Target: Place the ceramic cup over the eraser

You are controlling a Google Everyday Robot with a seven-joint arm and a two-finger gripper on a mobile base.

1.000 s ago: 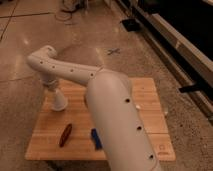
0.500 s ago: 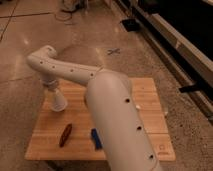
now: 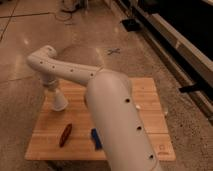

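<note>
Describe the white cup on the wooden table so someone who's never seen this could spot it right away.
Start at the wooden table and go to its far left part, where the arm bends down. The ceramic cup sits right under the end effector, mouth downward and widening toward the table. It is plain white and upright, unlike the slim red object and the blue sponge lying flat nearer the front edge.

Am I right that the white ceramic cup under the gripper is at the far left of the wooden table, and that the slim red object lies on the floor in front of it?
Not quite. The camera view shows the slim red object lying on the wooden table, not on the floor. The rest holds: the ceramic cup sits under the gripper at the table's far left.
</note>
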